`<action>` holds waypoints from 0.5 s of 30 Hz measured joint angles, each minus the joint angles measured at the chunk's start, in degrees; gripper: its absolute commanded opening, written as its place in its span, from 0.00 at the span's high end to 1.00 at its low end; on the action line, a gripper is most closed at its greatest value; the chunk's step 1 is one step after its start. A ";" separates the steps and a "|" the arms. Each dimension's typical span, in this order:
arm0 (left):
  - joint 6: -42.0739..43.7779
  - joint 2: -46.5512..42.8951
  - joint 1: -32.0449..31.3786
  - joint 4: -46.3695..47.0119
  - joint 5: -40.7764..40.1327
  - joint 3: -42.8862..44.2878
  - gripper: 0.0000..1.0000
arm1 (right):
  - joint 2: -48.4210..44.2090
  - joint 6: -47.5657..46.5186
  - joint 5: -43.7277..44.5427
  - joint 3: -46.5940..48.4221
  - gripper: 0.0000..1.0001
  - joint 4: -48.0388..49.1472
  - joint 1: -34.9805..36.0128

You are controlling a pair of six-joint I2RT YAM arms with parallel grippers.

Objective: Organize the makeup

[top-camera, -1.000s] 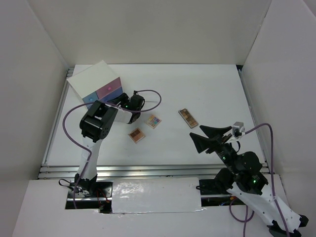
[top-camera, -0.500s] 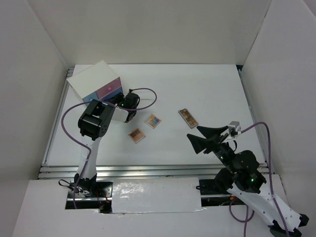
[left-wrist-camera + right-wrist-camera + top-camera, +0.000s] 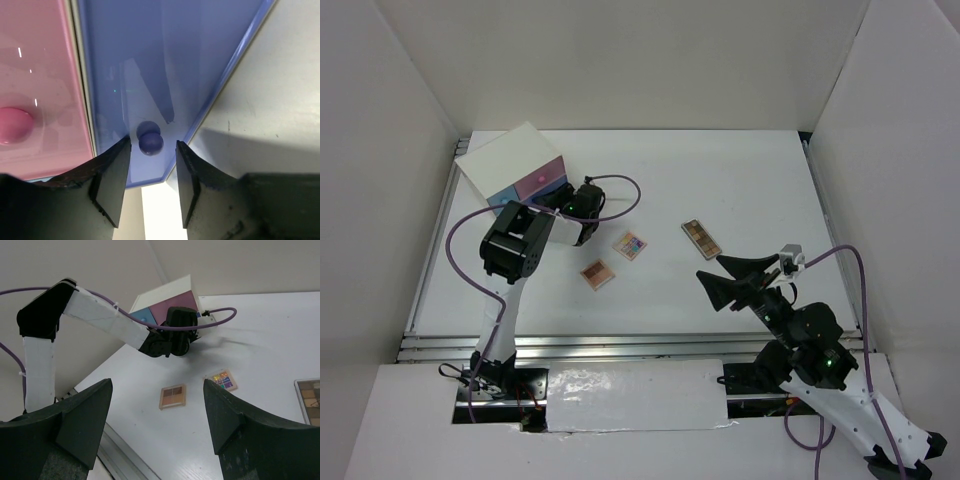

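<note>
Since the earlier frame the left hand (image 3: 152,150) has been brought closer to the white box (image 3: 505,160), and its jaws have been narrowed. They are now set partway open on either side of the round knob (image 3: 150,142) of the blue drawer (image 3: 150,60), with a sliver of gap on each side, so nothing is gripped yet. The right hand (image 3: 157,390) is held wide and empty above the worktop (image 3: 740,180).

The makeup is left out on the worktop: two square palettes (image 3: 597,273) (image 3: 630,245) near the box and a long palette (image 3: 701,238) further right.

The knob is small and rounded, so it could be lost from the pads if a pull is begun before it is firmly closed on. The whole box might also be dragged rather than the drawer opened, since it is not braced by anything.
</note>
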 measured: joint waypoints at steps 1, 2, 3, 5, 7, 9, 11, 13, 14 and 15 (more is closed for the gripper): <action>0.13 0.00 0.00 0.24 0.00 0.11 0.48 | 0.13 0.00 -0.04 0.00 0.20 0.00 0.00; 0.20 0.00 0.00 0.28 0.07 0.22 0.49 | 0.24 0.00 -0.13 0.00 0.19 0.00 0.00; 0.22 0.00 0.00 0.26 0.09 0.37 0.50 | 0.31 0.00 -0.22 0.00 0.20 0.00 0.00; 0.31 0.00 0.02 0.37 0.17 0.48 0.54 | 0.31 0.00 -0.28 0.00 0.20 0.00 0.00; 0.44 0.00 0.02 0.79 0.17 0.48 0.58 | 0.31 0.00 -0.46 -0.02 0.20 0.00 0.00; 0.42 0.00 0.11 1.03 0.17 0.48 0.62 | 0.31 0.00 -0.61 -0.09 0.20 0.00 0.00; 0.37 0.02 0.13 1.11 0.22 0.48 0.66 | 0.31 0.00 -0.72 -0.17 0.20 0.02 0.00; 0.52 0.35 0.11 1.55 0.09 0.48 0.66 | 0.31 0.00 -0.85 -0.44 0.20 0.09 0.00; 0.66 0.52 0.09 1.99 -0.11 0.48 0.55 | 0.33 0.02 -0.92 -0.57 0.20 0.09 0.00; 0.96 0.66 0.09 2.36 -0.22 0.48 0.49 | 0.33 0.00 -0.94 -0.74 0.20 0.11 0.00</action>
